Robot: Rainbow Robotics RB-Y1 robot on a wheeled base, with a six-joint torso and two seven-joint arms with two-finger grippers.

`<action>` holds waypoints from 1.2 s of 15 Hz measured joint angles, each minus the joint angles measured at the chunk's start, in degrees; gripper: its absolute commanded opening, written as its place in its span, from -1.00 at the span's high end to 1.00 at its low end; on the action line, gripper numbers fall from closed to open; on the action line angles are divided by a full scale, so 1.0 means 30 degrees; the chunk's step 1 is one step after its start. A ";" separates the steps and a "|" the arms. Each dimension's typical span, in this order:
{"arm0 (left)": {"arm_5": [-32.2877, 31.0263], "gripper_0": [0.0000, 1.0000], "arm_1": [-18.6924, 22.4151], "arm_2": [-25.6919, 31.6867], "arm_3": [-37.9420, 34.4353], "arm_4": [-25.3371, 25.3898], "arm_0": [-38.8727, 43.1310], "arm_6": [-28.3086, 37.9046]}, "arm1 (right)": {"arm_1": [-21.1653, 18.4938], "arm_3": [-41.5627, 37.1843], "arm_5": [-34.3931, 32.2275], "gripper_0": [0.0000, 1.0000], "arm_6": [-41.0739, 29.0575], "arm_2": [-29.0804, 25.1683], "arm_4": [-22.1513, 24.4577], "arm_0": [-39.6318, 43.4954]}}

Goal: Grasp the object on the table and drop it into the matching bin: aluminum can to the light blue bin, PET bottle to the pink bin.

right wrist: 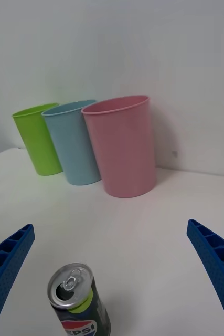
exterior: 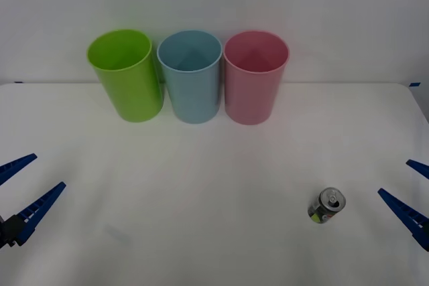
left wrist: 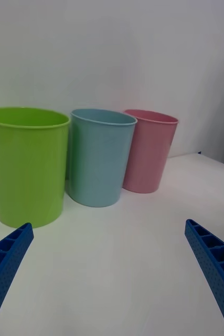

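A small aluminum can with a silver top and dark, green and yellow sides stands upright on the white table at the front right. The right wrist view shows the can close by, between the spread blue fingers and nearer one of them. My right gripper is open at the right edge, a short way right of the can. At the table's left edge my left gripper is open and holds nothing. The light blue bin stands at the back, with the pink bin to its right.
A lime green bin stands left of the light blue bin; the three are in a tight row along the back, near the white wall. Bare tabletop lies between the bins and both grippers.
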 measured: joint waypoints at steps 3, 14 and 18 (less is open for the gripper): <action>0.0000 -1.00 0.0000 0.0000 0.0000 0.0000 0.0000 0.0000 | -0.0432 0.0073 -0.0381 -1.00 0.0214 0.0014 0.0000 0.0434; 0.0000 -1.00 0.0000 0.0000 0.0000 0.0000 0.0000 0.0000 | -0.1586 0.3299 -0.2931 -1.00 0.2268 0.0462 0.0539 0.0305; 0.0000 -1.00 0.0000 0.0000 0.0000 0.0000 0.0000 0.0000 | -0.1597 0.3655 -0.3032 -1.00 0.2956 0.0598 0.1901 0.0322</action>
